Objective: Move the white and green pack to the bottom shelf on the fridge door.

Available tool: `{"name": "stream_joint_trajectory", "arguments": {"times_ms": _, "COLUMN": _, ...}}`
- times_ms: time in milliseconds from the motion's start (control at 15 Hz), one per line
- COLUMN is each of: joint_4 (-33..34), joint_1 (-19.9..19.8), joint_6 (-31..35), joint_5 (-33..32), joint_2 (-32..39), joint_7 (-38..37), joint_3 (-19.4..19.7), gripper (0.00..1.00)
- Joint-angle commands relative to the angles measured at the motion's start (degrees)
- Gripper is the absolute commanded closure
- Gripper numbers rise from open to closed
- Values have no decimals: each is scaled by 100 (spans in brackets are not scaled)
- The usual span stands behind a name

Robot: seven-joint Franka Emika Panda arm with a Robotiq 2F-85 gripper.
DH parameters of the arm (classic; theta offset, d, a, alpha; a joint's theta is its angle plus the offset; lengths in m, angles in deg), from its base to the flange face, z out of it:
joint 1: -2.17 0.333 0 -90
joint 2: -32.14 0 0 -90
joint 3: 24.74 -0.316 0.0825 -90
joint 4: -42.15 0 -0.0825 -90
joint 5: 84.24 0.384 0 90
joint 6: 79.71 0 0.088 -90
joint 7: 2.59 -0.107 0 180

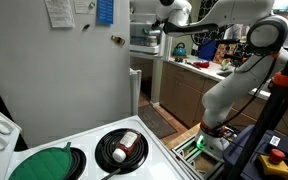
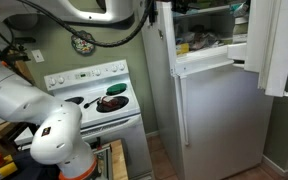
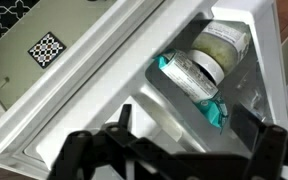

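Note:
The white and green pack [image 3: 193, 78] lies tilted in a white door shelf [image 3: 104, 95] in the wrist view, teal at both ends, with a pale jar [image 3: 224, 44] right behind it. My gripper [image 3: 184, 122] hovers just in front of the pack. Its dark fingers are spread wide and hold nothing. In the first exterior view the gripper [image 1: 160, 22] [image 2: 150, 14] reaches up at the top of the fridge [image 2: 214, 110], by the open upper door [image 2: 284, 50]. The pack shows small in the exterior views.
A white stove [image 2: 99, 100] stands beside the fridge, with a sauce bottle [image 1: 121, 148] and a green round mat [image 1: 44, 163] on it. A cluttered counter [image 1: 199, 65] is behind the arm. Papers hang on the fridge side [image 1: 59, 12].

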Motion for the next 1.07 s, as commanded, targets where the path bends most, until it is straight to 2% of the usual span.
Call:
{"name": "stream_joint_trajectory", "arguments": {"times_ms": 0, "joint_4": -481, "joint_1": 257, "joint_6": 96, "joint_5": 844, "joint_2": -652, "joint_7": 882, "joint_3": 405, "gripper": 0}}
{"name": "stream_joint_trajectory", "arguments": {"times_ms": 200, "joint_4": -589, "joint_1": 305, "joint_6": -33, "joint_5": 1765, "joint_2": -947, "joint_7": 1251, "joint_3": 543, "gripper": 0}}
{"name": "stream_joint_trajectory", "arguments": {"times_ms": 400, "joint_4": -598, "joint_1": 181, "joint_6": -328, "joint_5": 2504, "joint_2": -1118, "joint_7": 1565, "joint_3": 481, "gripper": 0}}
{"name": "stream_joint_trajectory", "arguments": {"times_ms": 1000, "joint_4": -563, "joint_1": 3, "joint_6": -1043, "joint_5": 3738, "joint_2": -1528, "joint_7": 2563, "joint_3": 402, "gripper": 0}}
